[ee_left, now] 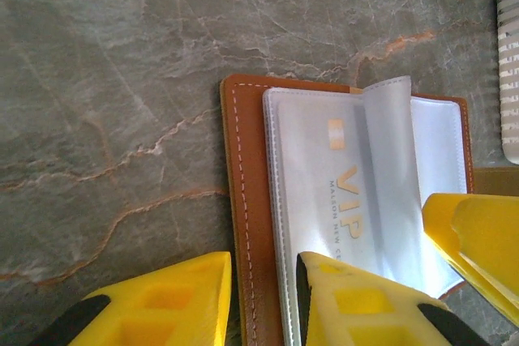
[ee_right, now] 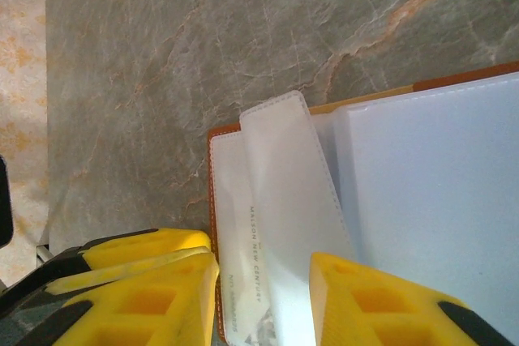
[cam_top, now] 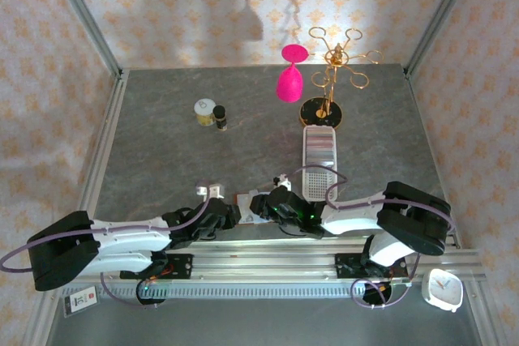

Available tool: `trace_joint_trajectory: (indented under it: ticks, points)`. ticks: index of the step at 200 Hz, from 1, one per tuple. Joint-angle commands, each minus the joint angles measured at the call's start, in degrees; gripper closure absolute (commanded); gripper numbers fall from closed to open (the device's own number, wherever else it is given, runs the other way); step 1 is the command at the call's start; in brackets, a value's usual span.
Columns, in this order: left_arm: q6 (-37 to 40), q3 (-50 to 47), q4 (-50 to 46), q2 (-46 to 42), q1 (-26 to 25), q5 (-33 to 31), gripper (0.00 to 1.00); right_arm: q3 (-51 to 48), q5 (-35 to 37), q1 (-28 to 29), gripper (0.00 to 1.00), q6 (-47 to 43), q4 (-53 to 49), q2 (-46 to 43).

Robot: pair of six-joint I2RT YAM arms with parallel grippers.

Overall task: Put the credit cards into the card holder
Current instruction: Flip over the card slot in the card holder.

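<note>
Small white clock (cam_top: 442, 289): nearer than the card holder (ee_left: 243, 200), well to its right.

Card holder lies open on the grey bench (ee_left: 105, 79) between both arms. Brown leather, clear sleeves.

Left fingers (ee_left: 162, 305) are a little apart and straddle the holder's stitched border. One is over the bench beside it, one over the sleeves. Nothing gripped.

Credit card (ee_left: 350, 200), lettered "VIP", sits inside a sleeve.

Right fingers (ee_right: 389, 305) are parted. A raised sleeve flap (ee_right: 284, 184) runs between them; contact cannot be told.

Just beyond the holder, to the right: white perforated tray (cam_top: 319, 160).

Farther off: jar (cam_top: 204, 111) and dark bottle (cam_top: 220, 117) to the left, pink goblet (cam_top: 289, 79) and gold stand (cam_top: 328, 79) to the right.
</note>
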Motion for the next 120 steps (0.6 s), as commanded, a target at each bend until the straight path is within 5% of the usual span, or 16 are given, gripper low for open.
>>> trace_joint_trajectory:
  ticks: [1,120]
  points:
    - [-1.44,-1.71,-2.22,-0.68,-0.40,-1.67,0.69,1.07,-0.47,0.46,0.65,0.31,2.80,0.49]
    - [-2.47,-2.61,-1.10,-1.22,-0.34,-1.82,0.68,1.72,-3.20,0.62,0.62,-0.15,8.83,0.78]
